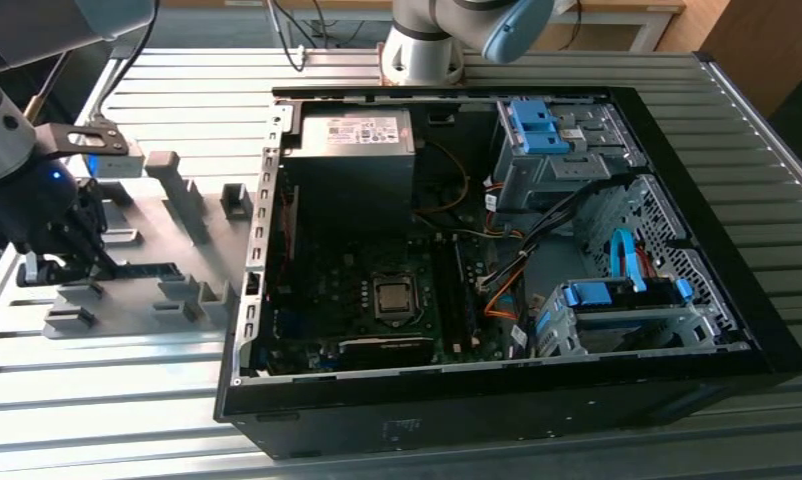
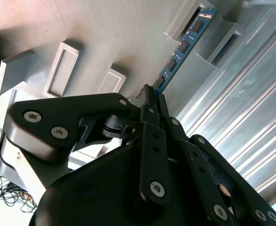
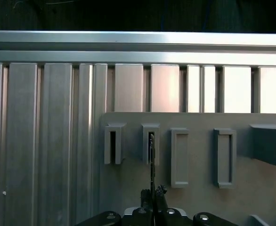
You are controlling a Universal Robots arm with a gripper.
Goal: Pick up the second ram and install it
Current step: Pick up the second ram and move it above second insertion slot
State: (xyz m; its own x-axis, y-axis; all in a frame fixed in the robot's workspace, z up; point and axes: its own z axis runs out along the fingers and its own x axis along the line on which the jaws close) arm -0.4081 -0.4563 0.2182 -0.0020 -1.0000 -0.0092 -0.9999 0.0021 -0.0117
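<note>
Second wrist view — jaws grip the second ram [image 2: 180,48] in grey fixture [image 2: 105,28], ribbed table [image 2: 251,94] beneath.

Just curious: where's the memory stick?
The memory stick sits in the grey holder on the exterior view's left, beside the computer case, gripped by the end effector.

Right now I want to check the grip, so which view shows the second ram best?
The second wrist view: the second ram shows its blue-green face and chips, with the gripper closed on its end. The first wrist view shows it edge-on, a thin line. In the exterior view it is just a dark strip at the gripper's fingers.
</note>
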